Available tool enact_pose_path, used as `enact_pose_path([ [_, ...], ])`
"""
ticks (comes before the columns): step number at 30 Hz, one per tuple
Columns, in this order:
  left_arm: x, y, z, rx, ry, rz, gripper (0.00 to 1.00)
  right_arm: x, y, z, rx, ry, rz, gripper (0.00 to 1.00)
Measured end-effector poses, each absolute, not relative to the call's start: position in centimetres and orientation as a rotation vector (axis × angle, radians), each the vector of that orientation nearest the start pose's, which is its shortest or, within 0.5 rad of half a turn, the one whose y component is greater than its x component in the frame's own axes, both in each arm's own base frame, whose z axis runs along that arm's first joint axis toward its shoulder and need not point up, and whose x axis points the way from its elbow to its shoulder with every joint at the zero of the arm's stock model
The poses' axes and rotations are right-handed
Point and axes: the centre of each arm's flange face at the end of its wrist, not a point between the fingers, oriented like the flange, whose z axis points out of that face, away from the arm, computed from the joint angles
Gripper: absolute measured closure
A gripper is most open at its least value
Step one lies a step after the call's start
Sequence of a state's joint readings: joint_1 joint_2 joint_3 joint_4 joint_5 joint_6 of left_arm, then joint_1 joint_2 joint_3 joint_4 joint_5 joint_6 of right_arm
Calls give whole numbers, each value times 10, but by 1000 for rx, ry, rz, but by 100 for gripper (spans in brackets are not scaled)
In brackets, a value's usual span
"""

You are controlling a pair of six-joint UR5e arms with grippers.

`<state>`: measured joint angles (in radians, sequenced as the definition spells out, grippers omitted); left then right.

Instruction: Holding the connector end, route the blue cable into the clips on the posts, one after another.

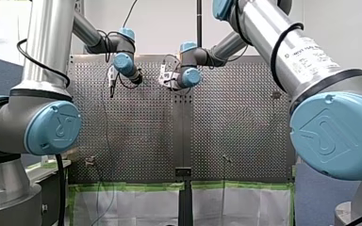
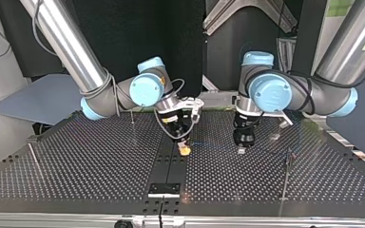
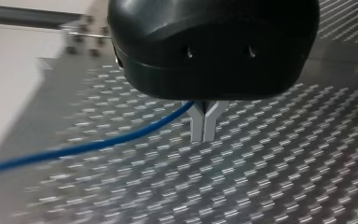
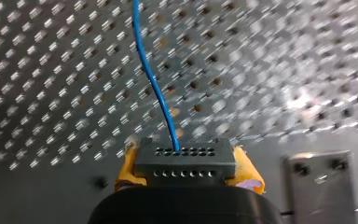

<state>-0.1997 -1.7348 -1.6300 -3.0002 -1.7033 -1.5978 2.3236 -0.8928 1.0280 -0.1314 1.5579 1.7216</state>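
In the right wrist view, my right gripper (image 4: 186, 175) is shut on the grey connector (image 4: 185, 161), which sits between its yellow pads (image 4: 249, 177). The blue cable (image 4: 151, 84) leaves the connector and runs ahead over the perforated table. In the left wrist view, my left gripper (image 3: 203, 126) has its metal fingers together on the blue cable (image 3: 121, 137), which trails off to one side. In the top view, my right gripper (image 2: 184, 148) and my left gripper (image 2: 242, 148) hang low over the table, with the cable (image 2: 214, 142) stretched between them.
Thin posts stand on the perforated table (image 2: 100, 161): one behind my right arm (image 2: 132, 116), one at the top view's left (image 2: 33, 154) and one at its right (image 2: 287, 164). A black strip (image 2: 168, 164) runs down the table's middle to a bracket (image 2: 164, 189).
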Motion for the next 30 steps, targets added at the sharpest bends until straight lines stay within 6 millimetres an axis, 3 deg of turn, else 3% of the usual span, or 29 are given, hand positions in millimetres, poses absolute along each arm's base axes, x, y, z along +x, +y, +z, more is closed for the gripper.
enact_pose_path([
  [4,504,-232,367,37,1666,-68,100,606,-461,325,-2364,1230,-2430,100],
  [18,482,-257,335,43,1668,-119,100,582,-464,265,-2456,1315,-2306,100],
  [30,482,-286,294,70,1680,-122,100,576,-452,219,-2514,1330,-2205,100],
])
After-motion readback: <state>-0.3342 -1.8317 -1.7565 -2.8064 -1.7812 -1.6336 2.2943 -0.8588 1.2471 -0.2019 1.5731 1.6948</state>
